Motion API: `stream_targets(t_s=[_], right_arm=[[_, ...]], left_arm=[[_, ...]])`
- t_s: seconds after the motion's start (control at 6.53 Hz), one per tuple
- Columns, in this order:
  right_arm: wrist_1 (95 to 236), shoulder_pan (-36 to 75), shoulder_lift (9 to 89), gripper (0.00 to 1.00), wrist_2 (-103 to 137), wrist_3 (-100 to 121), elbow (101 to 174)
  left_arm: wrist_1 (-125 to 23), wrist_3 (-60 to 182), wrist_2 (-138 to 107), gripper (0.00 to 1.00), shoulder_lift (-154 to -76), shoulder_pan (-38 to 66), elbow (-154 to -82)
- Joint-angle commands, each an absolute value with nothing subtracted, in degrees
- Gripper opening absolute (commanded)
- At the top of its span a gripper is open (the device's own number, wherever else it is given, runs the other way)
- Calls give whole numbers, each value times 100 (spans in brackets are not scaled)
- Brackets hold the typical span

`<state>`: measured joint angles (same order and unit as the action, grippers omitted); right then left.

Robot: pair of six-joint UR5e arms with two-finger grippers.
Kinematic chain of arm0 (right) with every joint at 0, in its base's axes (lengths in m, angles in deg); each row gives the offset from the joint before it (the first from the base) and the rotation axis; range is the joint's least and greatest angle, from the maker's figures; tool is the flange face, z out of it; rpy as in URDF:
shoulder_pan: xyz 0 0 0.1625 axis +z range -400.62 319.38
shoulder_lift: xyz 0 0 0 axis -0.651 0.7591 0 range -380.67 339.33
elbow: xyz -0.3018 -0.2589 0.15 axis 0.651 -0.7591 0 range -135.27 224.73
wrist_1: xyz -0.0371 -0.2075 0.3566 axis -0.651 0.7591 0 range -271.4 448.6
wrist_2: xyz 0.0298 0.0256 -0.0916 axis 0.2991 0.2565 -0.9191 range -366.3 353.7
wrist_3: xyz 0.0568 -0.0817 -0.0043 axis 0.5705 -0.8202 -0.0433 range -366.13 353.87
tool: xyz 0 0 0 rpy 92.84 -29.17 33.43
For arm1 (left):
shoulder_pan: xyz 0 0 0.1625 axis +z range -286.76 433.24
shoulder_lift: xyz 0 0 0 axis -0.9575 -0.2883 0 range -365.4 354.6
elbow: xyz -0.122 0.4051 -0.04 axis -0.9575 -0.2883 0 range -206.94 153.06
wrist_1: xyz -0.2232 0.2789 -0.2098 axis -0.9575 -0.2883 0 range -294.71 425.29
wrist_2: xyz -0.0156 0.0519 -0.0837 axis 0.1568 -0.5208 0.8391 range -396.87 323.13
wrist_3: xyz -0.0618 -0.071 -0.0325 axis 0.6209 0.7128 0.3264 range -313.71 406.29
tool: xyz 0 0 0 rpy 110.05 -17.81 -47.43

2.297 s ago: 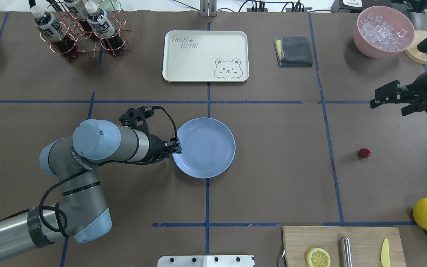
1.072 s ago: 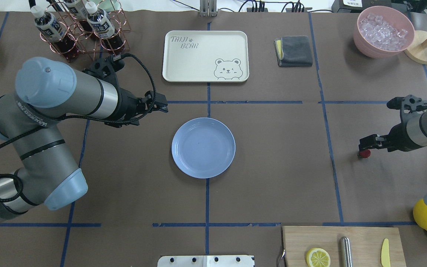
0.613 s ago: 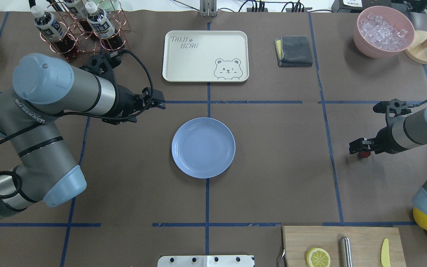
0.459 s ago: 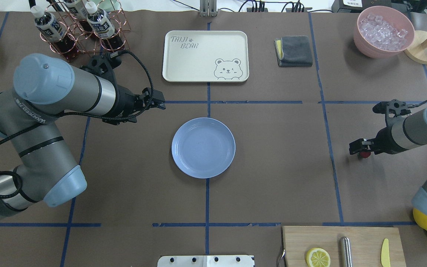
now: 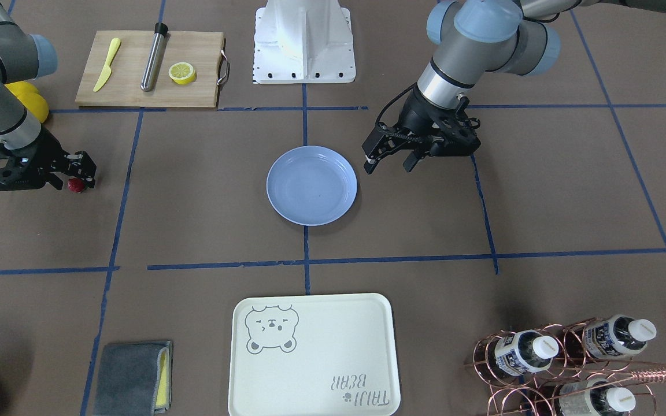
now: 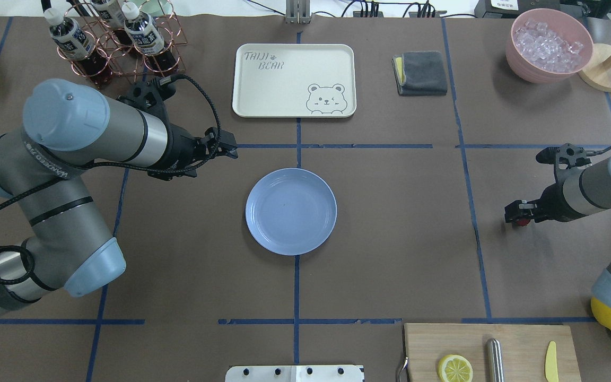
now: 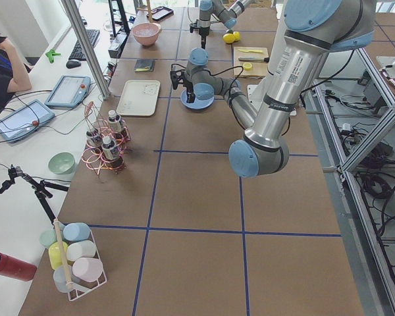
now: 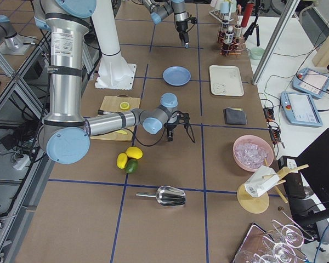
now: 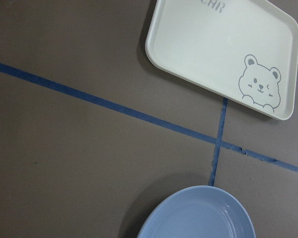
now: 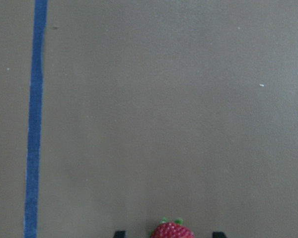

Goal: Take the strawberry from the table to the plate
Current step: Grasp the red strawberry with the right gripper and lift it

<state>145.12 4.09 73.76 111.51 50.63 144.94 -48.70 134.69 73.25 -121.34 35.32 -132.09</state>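
One camera looks forward and down over my shoulders; another faces me across the table (image 6: pixel 390 239), my base (image 5: pixel 304 40) at its twelve o'clock. Two distant ones look along it from either end. My wrist cameras hang close; the left shares the plate (image 6: pixel 290 211), at its six o'clock, with all four.

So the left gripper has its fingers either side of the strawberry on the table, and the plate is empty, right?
Not the left: it is the right gripper whose fingers sit either side of the strawberry on the table, as the overhead and right wrist views show. The plate is empty.
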Motion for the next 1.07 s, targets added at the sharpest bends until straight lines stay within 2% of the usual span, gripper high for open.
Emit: stream_targets(t_s=[0.0, 0.31, 0.46, 0.61, 0.92], right_arm=[[14512, 429, 7381, 0, 11156, 5056, 14589], [14669, 560, 7355, 0, 11243, 5039, 15052], [15418, 605, 7251, 0, 11287, 5047, 15638], [16470, 614, 6527, 0, 11296, 5056, 16010], [18414, 248, 4483, 0, 11332, 5283, 15883]], left_arm=[[-4870, 13471, 7326, 100, -12132, 3536, -13197], [-4844, 13462, 7335, 100, -12124, 3475, -13267], [-4609, 13453, 7335, 100, -12132, 3301, -13302], [-4241, 13044, 7343, 100, -12158, 3090, -13329], [-3913, 12060, 7352, 100, -11731, 2808, -13679]])
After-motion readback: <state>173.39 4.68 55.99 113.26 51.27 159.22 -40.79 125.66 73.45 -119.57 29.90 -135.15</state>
